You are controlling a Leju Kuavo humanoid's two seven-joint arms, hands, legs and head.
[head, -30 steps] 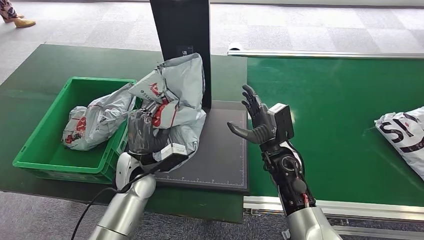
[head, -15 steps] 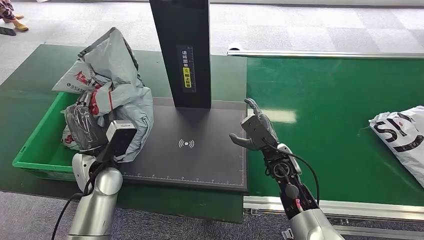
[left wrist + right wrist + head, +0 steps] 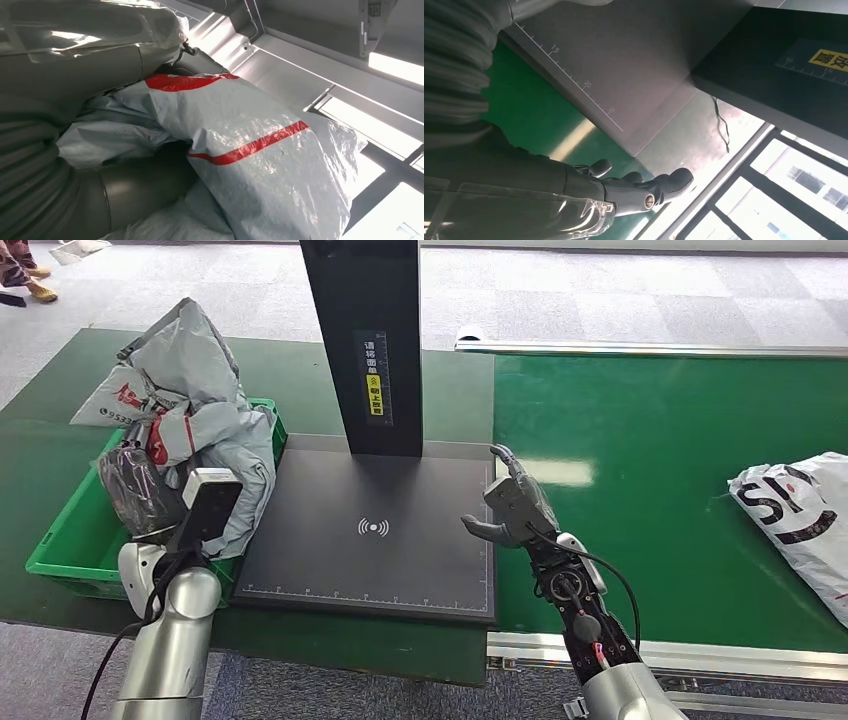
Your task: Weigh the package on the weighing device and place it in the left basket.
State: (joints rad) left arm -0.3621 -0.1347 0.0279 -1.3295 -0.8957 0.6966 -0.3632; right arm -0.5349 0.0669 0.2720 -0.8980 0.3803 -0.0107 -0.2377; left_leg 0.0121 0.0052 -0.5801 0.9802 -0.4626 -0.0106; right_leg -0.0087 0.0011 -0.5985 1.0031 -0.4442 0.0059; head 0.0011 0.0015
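Observation:
My left hand (image 3: 140, 490) grips a crumpled grey package (image 3: 190, 400) with red print and holds it up over the green basket (image 3: 60, 540) at the left. Up close, the package (image 3: 260, 150) shows grey plastic with red stripes beside my thumb (image 3: 135, 195). The black weighing device (image 3: 380, 530) lies bare in the middle, its upright post (image 3: 365, 340) behind it. My right hand (image 3: 510, 505) hovers with fingers apart at the plate's right edge, holding nothing; the right wrist view shows its fingers (image 3: 649, 192) beside the ruled plate (image 3: 624, 65).
A white bag with dark lettering (image 3: 795, 515) lies on the green belt (image 3: 650, 440) at the far right. A metal rail (image 3: 700, 655) runs along the belt's near edge. A person's feet (image 3: 25, 275) stand on the floor at the far left.
My left hand has carried the grey package off the weighing plate leftward to above the basket. My right hand has dropped lower beside the plate's right edge.

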